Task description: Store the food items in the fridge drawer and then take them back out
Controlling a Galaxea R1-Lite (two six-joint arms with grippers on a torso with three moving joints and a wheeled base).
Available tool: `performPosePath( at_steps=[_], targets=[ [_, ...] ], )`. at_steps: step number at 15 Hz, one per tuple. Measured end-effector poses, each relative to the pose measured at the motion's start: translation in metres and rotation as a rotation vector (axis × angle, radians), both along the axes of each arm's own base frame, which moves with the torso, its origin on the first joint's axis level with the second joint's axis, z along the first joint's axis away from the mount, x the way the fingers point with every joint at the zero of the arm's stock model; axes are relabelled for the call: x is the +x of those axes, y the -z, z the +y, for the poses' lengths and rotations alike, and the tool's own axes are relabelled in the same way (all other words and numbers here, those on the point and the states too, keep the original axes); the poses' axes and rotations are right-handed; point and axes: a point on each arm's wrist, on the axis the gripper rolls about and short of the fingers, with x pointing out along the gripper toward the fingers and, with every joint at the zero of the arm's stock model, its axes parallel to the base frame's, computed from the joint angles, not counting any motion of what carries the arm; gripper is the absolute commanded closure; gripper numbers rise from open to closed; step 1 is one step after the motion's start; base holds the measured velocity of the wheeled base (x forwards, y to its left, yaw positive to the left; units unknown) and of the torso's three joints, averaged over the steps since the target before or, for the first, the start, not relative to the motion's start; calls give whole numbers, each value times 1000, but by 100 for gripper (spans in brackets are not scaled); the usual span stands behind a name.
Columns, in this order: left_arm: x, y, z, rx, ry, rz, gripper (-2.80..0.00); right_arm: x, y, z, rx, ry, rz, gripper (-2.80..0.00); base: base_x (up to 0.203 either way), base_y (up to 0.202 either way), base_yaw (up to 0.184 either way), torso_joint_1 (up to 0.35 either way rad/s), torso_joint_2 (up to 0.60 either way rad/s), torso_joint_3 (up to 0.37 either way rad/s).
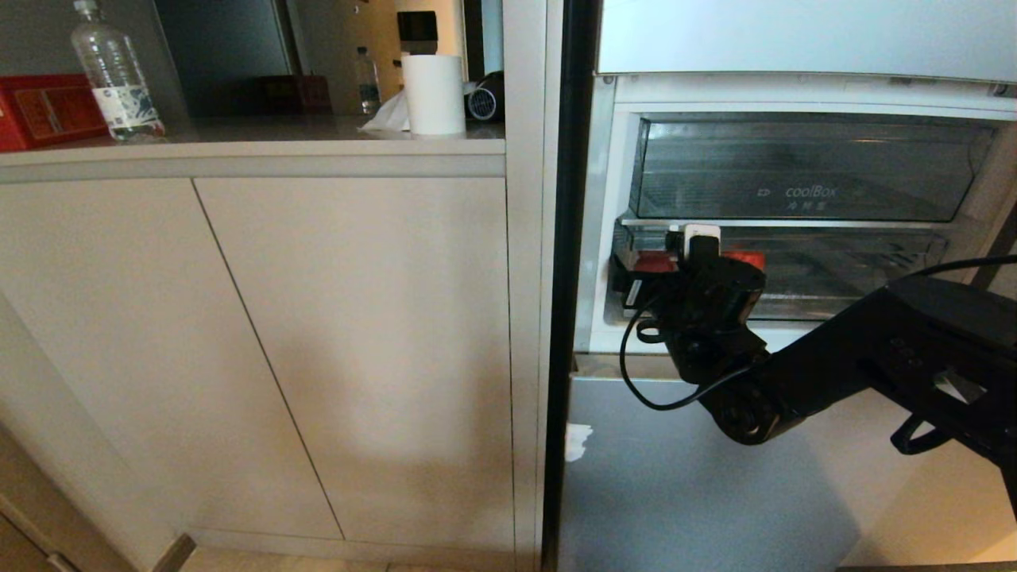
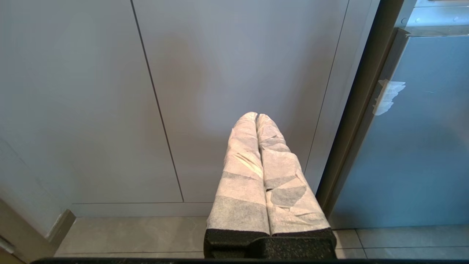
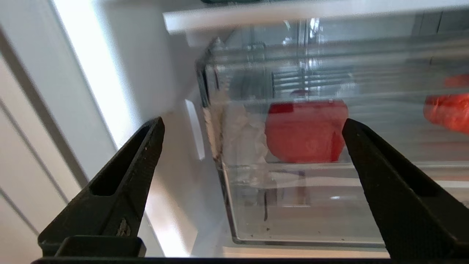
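red glossy block-shaped package behind clear fridge drawer [image 3: 293, 205] wall, right gripper [image 3: 253, 154] fingers spread wide, empty

We read "coolBox" in pale grey on the front of the upper clear drawer [image 1: 802, 171], small unreadable characters beneath it. The water bottle [image 1: 115, 71] label and the red box [image 1: 44, 111] carry print we can't make out.
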Motion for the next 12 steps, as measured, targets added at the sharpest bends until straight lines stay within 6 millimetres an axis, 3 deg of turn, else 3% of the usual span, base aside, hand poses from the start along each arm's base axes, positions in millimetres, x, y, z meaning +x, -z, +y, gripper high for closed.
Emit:
performPosePath(
  at_steps=[2, 3, 12],
  targets=[
    [0, 0, 0, 0, 0, 0, 0, 2, 1, 1, 0, 0, 1, -280, 0, 0, 0, 0, 0, 0],
    [0, 0, 0, 0, 0, 0, 0, 3, 0, 1, 0, 1, 0, 0, 0, 0, 0, 0, 0, 0],
    [0, 0, 0, -1, 0, 0, 0, 18, 0, 10, 7, -8, -22, 0, 0, 0, 0, 0, 0, 0]
  ],
)
